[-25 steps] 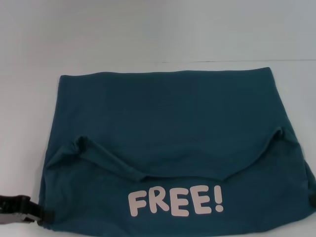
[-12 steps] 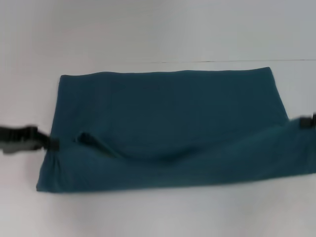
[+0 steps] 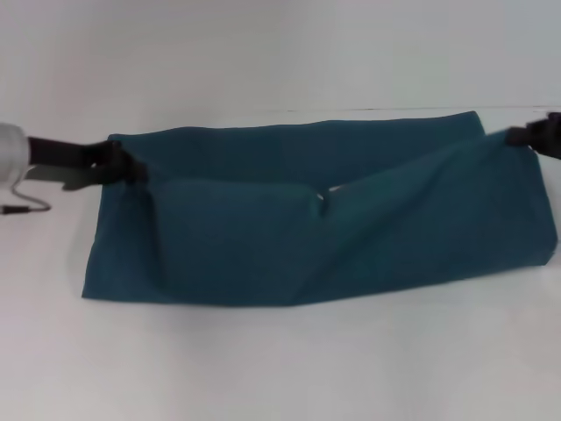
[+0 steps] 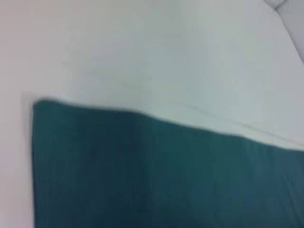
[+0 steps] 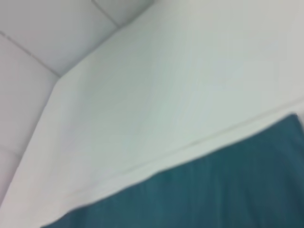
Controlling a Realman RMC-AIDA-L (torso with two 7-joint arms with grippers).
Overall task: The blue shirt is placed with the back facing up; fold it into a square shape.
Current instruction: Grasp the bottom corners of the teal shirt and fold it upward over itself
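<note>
The blue shirt (image 3: 351,228) lies across the white table (image 3: 280,360) as a wide teal band, its near part lifted and carried toward the far edge. My left gripper (image 3: 127,165) is shut on the cloth at the left end of the lifted near edge. At the far right, my right gripper (image 3: 530,136) is shut on the raised right corner. A small pale spot shows at the fold near the middle. Each wrist view shows only the blue shirt (image 4: 166,175) (image 5: 228,194) edge over the table, with no fingers in view.
A thin seam runs across the tabletop just behind the shirt. A thin cable (image 3: 22,206) hangs beside the left arm. Bare tabletop lies in front of the shirt.
Both grippers have carried the shirt's near edge up and away toward the far edge. The "FREE!" print, seen one second ago, is folded out of sight. The shirt looks narrower front to back.
</note>
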